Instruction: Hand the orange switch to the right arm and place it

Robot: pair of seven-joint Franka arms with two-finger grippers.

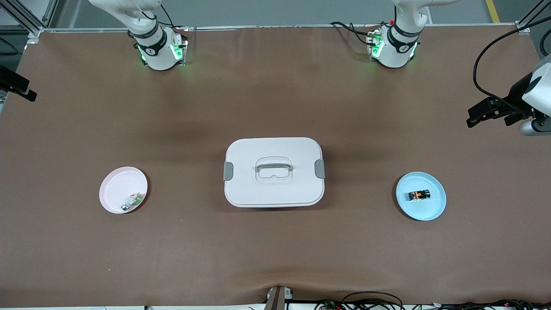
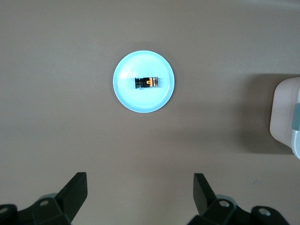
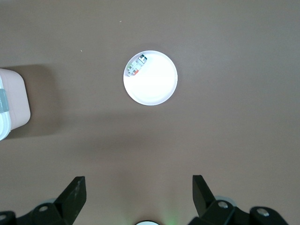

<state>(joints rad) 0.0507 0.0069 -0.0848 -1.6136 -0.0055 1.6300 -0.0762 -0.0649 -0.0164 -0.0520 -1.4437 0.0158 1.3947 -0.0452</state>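
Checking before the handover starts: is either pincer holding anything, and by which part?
Nothing is held. Both pincers, left and right, are open and empty; the tiny black-and-orange switch lies on the round light-blue plate.

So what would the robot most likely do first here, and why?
Probably lower the left gripper toward the orange switch. The switch lies untouched on the blue plate, toward the left arm's end of the table; that gripper hangs open high above it. The right gripper, also open, waits above the pink plate.
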